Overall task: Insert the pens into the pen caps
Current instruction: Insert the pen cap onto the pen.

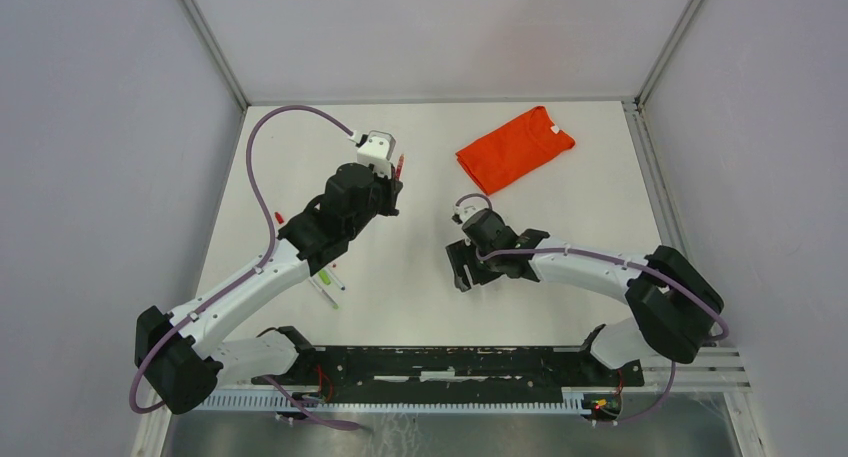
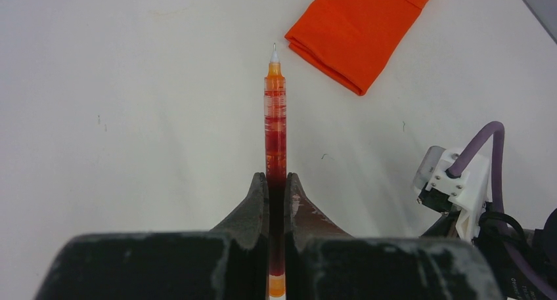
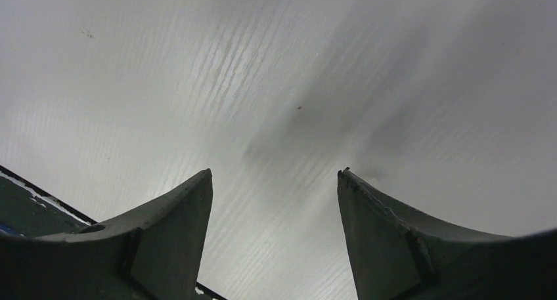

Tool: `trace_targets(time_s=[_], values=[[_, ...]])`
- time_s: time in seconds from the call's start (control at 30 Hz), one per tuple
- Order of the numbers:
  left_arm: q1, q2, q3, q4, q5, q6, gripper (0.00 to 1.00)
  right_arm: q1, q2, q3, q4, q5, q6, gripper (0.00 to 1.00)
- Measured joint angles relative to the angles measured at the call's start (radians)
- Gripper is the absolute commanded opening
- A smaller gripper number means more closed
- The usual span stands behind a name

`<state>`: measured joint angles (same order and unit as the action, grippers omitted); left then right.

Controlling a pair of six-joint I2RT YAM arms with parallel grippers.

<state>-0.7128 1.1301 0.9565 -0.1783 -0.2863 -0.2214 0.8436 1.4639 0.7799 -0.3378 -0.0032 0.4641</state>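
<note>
My left gripper point(image 2: 276, 182) is shut on a red pen point(image 2: 275, 116), whose bare tip points away toward the back of the table. In the top view that red pen point(image 1: 400, 165) sticks out past the left gripper point(image 1: 392, 177). Two more pens, one with a green end point(image 1: 325, 276) and one white point(image 1: 327, 293), lie beside the left forearm. A tiny red pen cap point(image 1: 279, 218) rests on the table left of that arm. My right gripper point(image 3: 276, 175) is open over bare table with nothing between its fingers, and it sits at mid-table point(image 1: 463, 272).
A folded orange shirt point(image 1: 515, 147) lies at the back right, also showing ahead of the held pen point(image 2: 358, 31). The right arm's wrist with its purple cable point(image 2: 460, 182) is to the right of the left gripper. Grey walls enclose the table.
</note>
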Motion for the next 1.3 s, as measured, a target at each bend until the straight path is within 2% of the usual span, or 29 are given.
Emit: trace_targets(time_s=[0.23, 0.53, 0.7, 0.97, 1.3], values=[[0.0, -0.003, -0.001, 0.001, -0.013, 0.002, 0.02, -0.026, -0.031, 0.075, -0.053, 0.087, -0.061, 0.75], [0.008, -0.007, -0.04, 0.019, -0.103, 0.002, 0.02, -0.278, -0.112, 0.056, -0.117, 0.084, -0.183, 0.76], [0.066, 0.058, -0.048, 0.046, -0.112, 0.002, 0.02, -0.34, -0.098, 0.06, -0.139, -0.011, -0.278, 0.74], [0.138, 0.164, -0.048, 0.049, -0.076, 0.014, 0.02, -0.33, -0.025, 0.113, -0.195, -0.196, -0.407, 0.73], [0.14, 0.169, -0.046, 0.048, -0.031, 0.019, 0.02, -0.195, 0.06, 0.159, -0.274, -0.125, -0.423, 0.62]])
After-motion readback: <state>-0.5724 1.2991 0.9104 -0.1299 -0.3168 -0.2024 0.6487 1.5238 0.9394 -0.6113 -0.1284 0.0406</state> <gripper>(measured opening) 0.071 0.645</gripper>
